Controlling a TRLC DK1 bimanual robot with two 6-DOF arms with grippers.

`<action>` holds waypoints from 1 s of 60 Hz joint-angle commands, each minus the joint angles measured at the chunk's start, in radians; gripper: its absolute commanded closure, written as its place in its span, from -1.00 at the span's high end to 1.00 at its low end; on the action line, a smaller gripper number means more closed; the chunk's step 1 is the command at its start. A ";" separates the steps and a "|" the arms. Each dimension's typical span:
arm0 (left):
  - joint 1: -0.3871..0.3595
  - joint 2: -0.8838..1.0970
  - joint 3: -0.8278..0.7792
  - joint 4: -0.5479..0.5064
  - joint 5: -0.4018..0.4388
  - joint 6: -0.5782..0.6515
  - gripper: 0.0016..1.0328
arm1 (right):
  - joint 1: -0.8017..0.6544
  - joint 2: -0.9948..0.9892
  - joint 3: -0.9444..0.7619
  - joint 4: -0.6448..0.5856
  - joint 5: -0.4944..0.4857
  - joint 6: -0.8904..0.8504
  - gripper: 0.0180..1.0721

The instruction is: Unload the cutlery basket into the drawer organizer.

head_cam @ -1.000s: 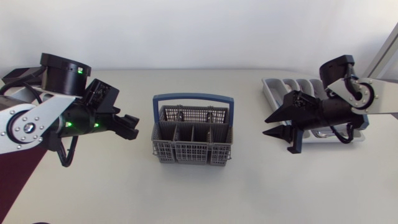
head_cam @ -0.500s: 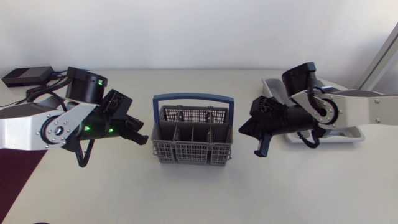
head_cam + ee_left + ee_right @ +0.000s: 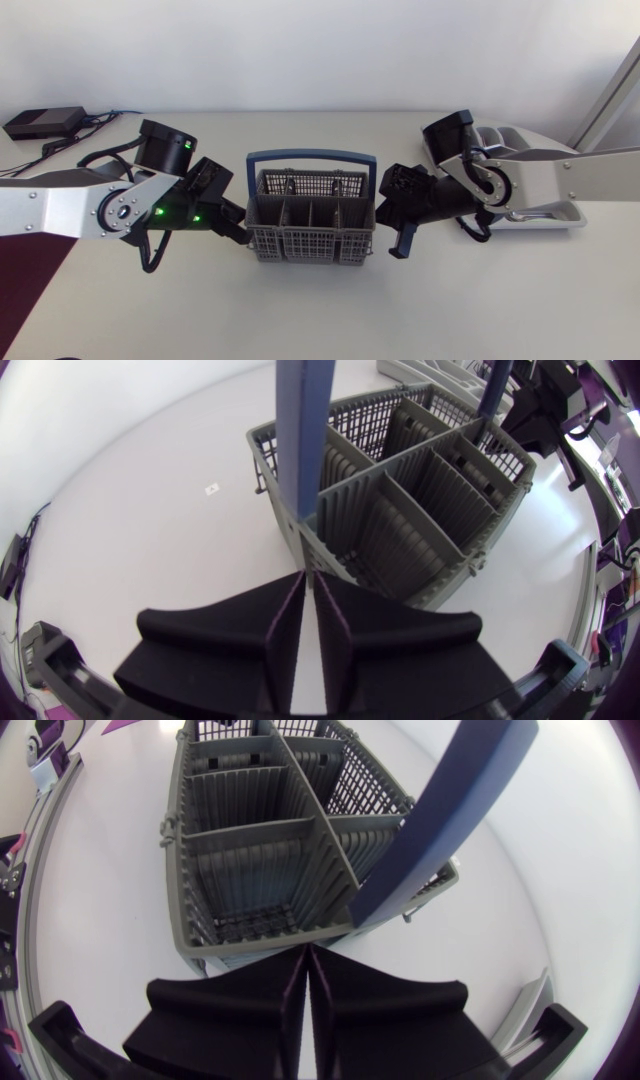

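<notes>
My left gripper (image 3: 238, 228), fingers pressed together, at the left end of the grey cutlery basket (image 3: 310, 243) mid-frame, my right gripper (image 3: 385, 215), likewise closed on nothing, at its right end, drawer organizer (image 3: 572, 212) at right, behind my right arm

Head overhead, wrists close, sharing basket (image 3: 310, 246)

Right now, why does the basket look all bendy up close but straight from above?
Left wrist view: the fisheye lens bulges the basket and stretches its blue handle towards the edge. Right wrist view: the same bulge, so the basket fans out and the blue handle looks huge. Head view: no such bending, the basket looks square, with only a soft shadow beside it.
</notes>
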 commanded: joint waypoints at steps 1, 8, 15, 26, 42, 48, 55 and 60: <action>-0.021 0.029 0.044 0.006 0.021 -0.020 -0.77 | 0.014 0.034 0.035 0.021 -0.002 0.033 -0.89; -0.021 0.042 0.062 0.008 0.021 -0.023 -0.77 | 0.014 0.046 0.051 0.033 0.001 0.041 -0.89; -0.021 0.064 0.078 0.015 0.021 -0.025 -0.77 | 0.012 0.069 0.072 0.047 0.003 0.048 -0.89; -0.024 0.078 0.094 0.017 0.021 -0.031 -0.77 | 0.000 0.101 0.111 0.059 0.009 0.051 -0.89; -0.027 0.095 0.098 0.017 0.021 -0.034 -0.76 | -0.006 0.106 0.106 0.073 0.013 0.050 -0.89; -0.019 0.101 0.096 0.020 0.021 -0.032 -0.76 | -0.004 0.103 0.092 0.075 0.013 0.048 -0.89; -0.013 0.102 0.096 0.022 0.021 -0.028 -0.76 | -0.006 0.095 0.088 0.076 0.030 0.050 -0.89; 0.001 0.101 0.091 0.022 0.020 -0.025 -0.76 | -0.014 0.097 0.088 0.075 0.036 0.045 -0.89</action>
